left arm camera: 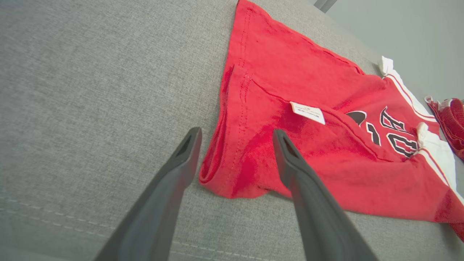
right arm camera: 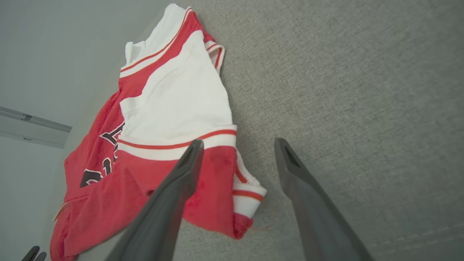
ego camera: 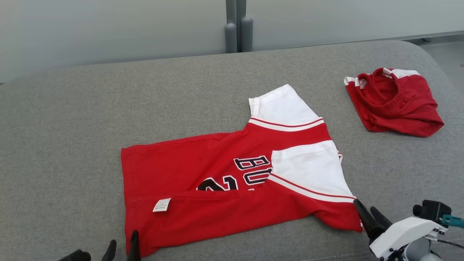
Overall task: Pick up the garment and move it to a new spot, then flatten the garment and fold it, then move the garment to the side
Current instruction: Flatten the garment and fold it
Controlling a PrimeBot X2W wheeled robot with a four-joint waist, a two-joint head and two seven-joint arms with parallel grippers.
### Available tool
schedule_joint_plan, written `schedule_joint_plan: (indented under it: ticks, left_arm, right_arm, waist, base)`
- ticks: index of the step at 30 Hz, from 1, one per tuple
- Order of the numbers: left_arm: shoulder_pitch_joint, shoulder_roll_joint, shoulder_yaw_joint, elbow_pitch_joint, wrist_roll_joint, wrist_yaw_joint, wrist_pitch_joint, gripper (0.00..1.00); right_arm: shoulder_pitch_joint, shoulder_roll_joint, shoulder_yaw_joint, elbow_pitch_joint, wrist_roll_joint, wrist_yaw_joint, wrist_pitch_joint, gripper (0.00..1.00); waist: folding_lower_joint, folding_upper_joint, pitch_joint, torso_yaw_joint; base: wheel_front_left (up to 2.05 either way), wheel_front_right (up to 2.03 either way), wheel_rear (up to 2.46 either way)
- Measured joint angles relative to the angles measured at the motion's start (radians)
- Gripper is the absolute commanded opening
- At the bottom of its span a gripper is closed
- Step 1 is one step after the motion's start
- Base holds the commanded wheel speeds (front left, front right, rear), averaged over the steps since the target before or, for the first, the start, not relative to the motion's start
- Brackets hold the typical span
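The garment (ego camera: 224,174), a red jersey with white sleeves and black lettering, lies spread on the grey padded surface (ego camera: 72,127). Its near long edge is folded over toward the middle, and a white label (ego camera: 161,204) shows on the fold. My left gripper (ego camera: 124,241) is open at the near left corner; in the left wrist view the left gripper (left arm camera: 236,133) straddles that hem corner of the garment (left arm camera: 308,145) and holds nothing. My right gripper (ego camera: 365,206) is open at the near right corner. In the right wrist view the right gripper (right arm camera: 239,142) stands above the folded sleeve end of the garment (right arm camera: 174,94), also holding nothing.
A second red garment (ego camera: 395,101) with white trim lies bunched at the far right of the surface, and its edge shows in the left wrist view (left arm camera: 451,119). Behind the surface is a pale wall with a grey post (ego camera: 237,32). Bare grey padding extends left of the jersey.
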Motion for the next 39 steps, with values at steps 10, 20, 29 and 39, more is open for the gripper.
schedule_joint_plan:
  ticks: [10, 20, 29, 39]
  left_arm:
    - [-0.017, 0.049, 0.034, -0.026, 0.046, 0.001, -0.011, 1.00]
    - [-0.276, 0.106, -0.072, -0.033, 0.139, -0.014, 0.062, 1.00]
    - [-0.424, 0.118, -0.067, 0.088, 0.122, -0.023, 0.161, 1.00]
    - [-0.536, 0.129, -0.045, 0.200, 0.132, -0.022, 0.172, 1.00]
  right_arm:
    - [-0.052, -0.084, -0.046, -0.044, -0.050, -0.008, -0.031, 1.00]
    - [-0.272, -0.164, 0.001, -0.078, -0.155, 0.002, 0.050, 1.00]
    - [-0.421, -0.149, 0.072, -0.093, -0.208, 0.032, 0.139, 1.00]
    - [-0.474, -0.140, 0.074, -0.081, -0.210, 0.046, 0.159, 1.00]
  waist:
    - [0.0000, 0.0000, 0.014, -0.001]
    - [0.0000, 0.0000, 0.051, 0.015]
    - [0.0000, 0.0000, 0.119, 0.012]
    - [0.0000, 0.0000, 0.194, -0.025]
  base:
    - [0.00, 0.00, 0.00]
    - [0.00, 0.00, 0.00]
    - [0.00, 0.00, 0.00]
    - [0.00, 0.00, 0.00]
